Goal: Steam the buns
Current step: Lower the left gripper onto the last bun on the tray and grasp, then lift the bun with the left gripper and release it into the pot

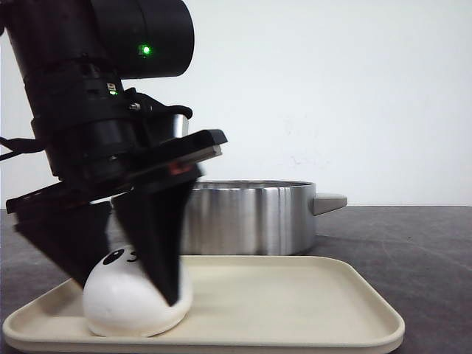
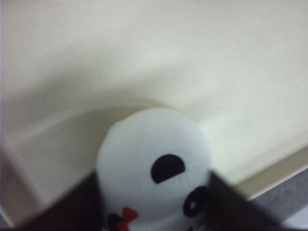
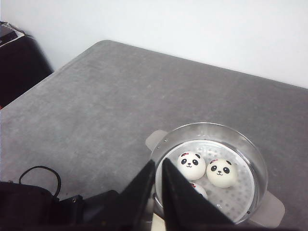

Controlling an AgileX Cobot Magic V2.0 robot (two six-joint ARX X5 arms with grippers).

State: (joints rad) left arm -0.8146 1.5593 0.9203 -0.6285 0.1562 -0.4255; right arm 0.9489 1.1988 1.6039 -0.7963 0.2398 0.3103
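Now the left gripper has its jaws pinching a panda bun at the near left of the cream tray. Farther back, the steel steamer pot holds three buns; the right gripper hovers slightly open.

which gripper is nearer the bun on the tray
Left. The left gripper has its fingers on either side of the bun on the tray; the right gripper is above the steamer pot.

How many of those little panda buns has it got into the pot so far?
Three buns already sit in the steamer pot. The last bun is on the tray, with the left end effector straddling it. It has not yet been lifted and carried over.
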